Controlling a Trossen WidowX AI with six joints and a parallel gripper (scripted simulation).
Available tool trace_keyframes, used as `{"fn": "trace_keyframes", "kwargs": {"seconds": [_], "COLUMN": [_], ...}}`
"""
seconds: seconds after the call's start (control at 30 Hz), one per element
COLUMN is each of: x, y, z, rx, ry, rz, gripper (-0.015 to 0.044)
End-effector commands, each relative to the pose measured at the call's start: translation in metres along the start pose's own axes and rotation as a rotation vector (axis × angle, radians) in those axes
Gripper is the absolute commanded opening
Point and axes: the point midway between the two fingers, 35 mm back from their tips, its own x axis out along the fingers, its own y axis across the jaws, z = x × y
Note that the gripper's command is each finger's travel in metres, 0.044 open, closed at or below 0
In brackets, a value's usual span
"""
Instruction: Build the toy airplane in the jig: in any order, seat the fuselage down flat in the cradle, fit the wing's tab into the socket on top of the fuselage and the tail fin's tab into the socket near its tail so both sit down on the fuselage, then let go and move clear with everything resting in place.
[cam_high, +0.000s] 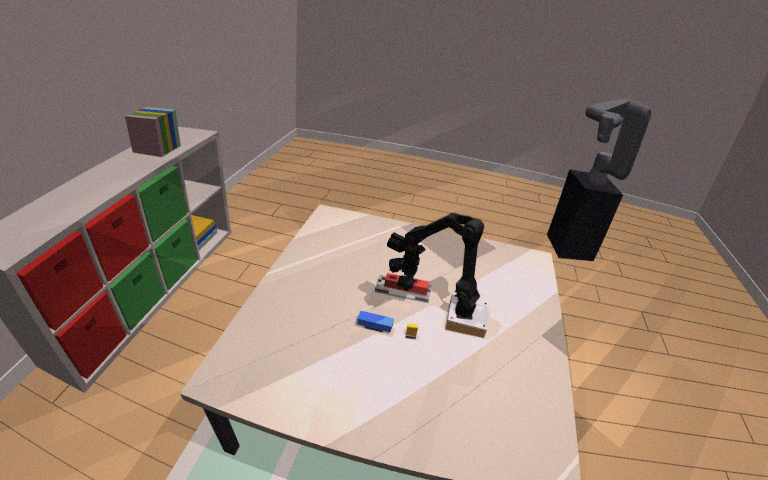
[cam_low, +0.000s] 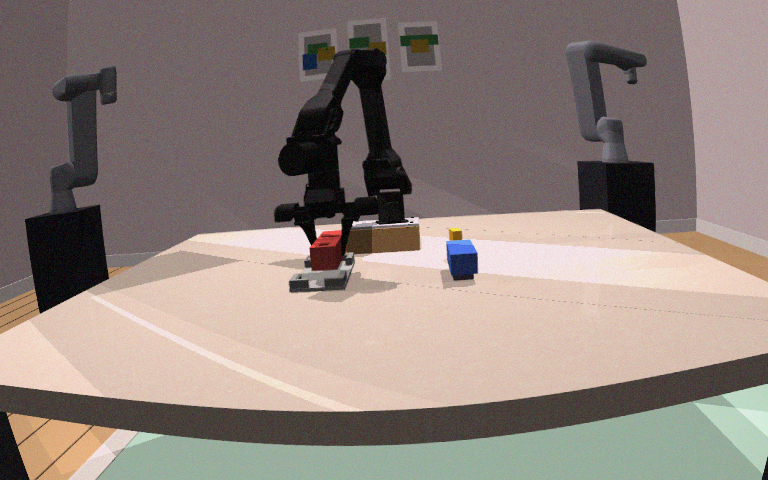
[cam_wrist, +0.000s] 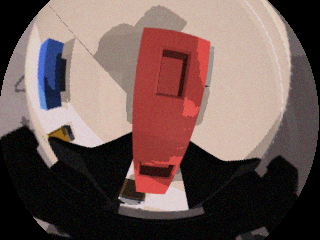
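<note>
Fingers closed on red fuselage; fuselage held lengthwise along grey cradle, seating depth unclear.

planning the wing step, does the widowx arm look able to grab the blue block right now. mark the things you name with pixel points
Probably not yet: its gripper (cam_high: 405, 283) (cam_low: 328, 240) is shut on the red fuselage (cam_high: 416, 284) (cam_low: 326, 251) (cam_wrist: 167, 110). Once freed, the way to the blue block (cam_high: 374, 320) (cam_low: 462, 258) (cam_wrist: 51, 75) looks open, with nothing seen standing between.
</note>
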Motion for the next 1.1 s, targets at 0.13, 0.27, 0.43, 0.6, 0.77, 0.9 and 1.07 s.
{"fn": "trace_keyframes", "kwargs": {"seconds": [0.13,0.27,0.43,0.6,0.77,0.9,1.07], "x": [0.0045,0.0045,0.0045,0.0045,0.0045,0.0045,0.0045], "y": [0.0002,0.0002,0.0002,0.0002,0.0002,0.0002,0.0002], "z": [-0.0008,-0.0008,-0.0008,-0.0008,-0.0008,-0.0008,-0.0008], "rx": [0.0,0.0,0.0,0.0,0.0,0.0,0.0], "ry": [0.002,0.002,0.002,0.002,0.002,0.002,0.002], "rz": [0.001,0.001,0.001,0.001,0.001,0.001,0.001], "gripper": [0.0189,0.0163,0.0031,0.0163,0.0294,0.0399,0.044]}}
